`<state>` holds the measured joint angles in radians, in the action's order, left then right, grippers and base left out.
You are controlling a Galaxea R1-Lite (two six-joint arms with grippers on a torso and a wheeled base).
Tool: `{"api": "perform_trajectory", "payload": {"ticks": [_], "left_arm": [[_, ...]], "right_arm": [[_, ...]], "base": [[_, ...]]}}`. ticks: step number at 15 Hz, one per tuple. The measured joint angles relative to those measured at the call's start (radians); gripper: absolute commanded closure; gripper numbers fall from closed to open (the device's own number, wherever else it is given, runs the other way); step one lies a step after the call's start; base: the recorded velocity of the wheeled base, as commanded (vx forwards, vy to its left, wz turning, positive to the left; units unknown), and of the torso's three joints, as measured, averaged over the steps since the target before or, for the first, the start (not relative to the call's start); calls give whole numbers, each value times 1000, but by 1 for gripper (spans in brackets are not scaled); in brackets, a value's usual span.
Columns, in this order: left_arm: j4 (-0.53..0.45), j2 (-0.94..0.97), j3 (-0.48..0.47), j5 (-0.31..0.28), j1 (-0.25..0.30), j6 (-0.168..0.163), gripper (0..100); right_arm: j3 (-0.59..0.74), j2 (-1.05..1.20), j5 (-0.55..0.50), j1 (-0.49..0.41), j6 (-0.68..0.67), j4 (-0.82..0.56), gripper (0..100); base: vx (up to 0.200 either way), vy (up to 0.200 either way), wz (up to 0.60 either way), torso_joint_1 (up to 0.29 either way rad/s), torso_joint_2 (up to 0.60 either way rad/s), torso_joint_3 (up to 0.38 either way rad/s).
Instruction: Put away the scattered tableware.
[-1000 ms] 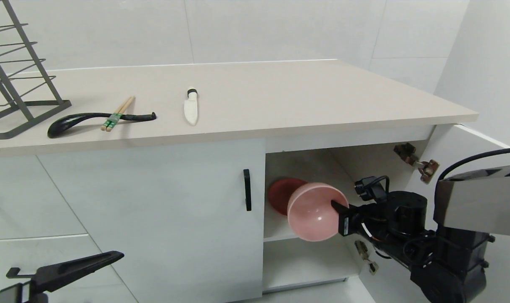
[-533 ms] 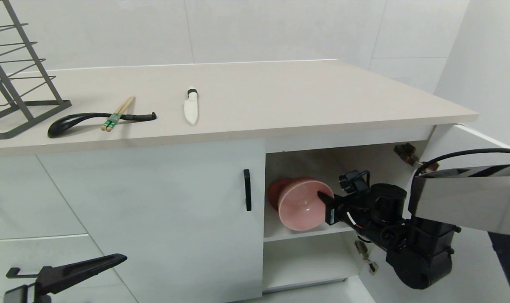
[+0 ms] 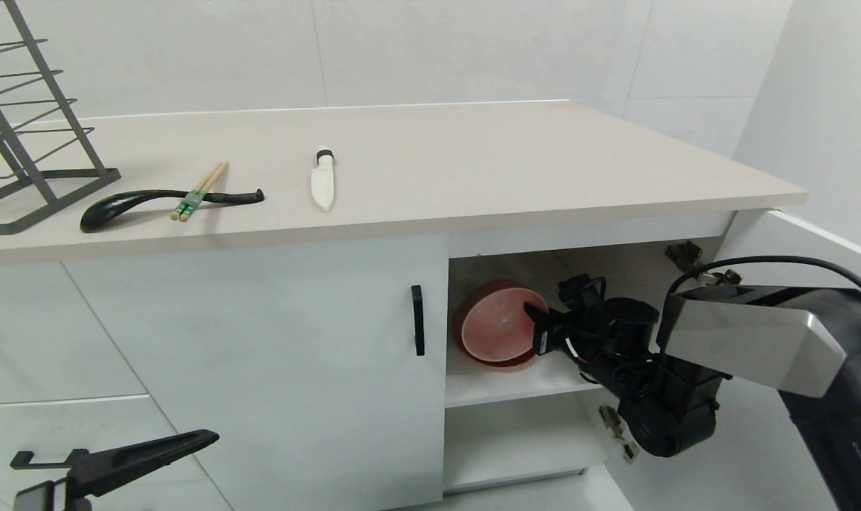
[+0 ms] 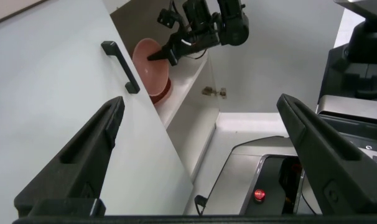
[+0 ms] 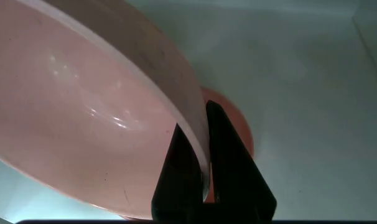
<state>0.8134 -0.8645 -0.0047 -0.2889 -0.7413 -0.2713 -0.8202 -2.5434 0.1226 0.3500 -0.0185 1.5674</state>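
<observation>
Bright, even light on the counter (image 3: 473, 163). Soft shadow under the ladle (image 3: 103, 211). The cabinet (image 3: 586, 266) interior below the counter is dimmer. Glare spots mark the bowl (image 5: 83, 118).

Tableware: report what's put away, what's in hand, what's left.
Done: a red dish sits on the cabinet shelf. In hand: the right gripper pinches the pink bowl by its rim, tilted over that dish, not yet released. Left: the black spoon, chopsticks and white knife lie on the countertop. The left gripper is open and holds nothing.
</observation>
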Motion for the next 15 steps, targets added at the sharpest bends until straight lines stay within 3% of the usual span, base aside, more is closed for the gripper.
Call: {"api": "perform_trajectory", "payload": {"ticks": [14,15], "left_arm": [[4,1,0,0,2,0,0],[5,1,0,0,2,0,0]], "right_arm": [[-25,-48,-46,-26,2,-23,100],[-27,-54,-48,-29,3,-26,0]], "base": [[0,0,0,0,0,0],[0,0,0,0,0,0]]}}
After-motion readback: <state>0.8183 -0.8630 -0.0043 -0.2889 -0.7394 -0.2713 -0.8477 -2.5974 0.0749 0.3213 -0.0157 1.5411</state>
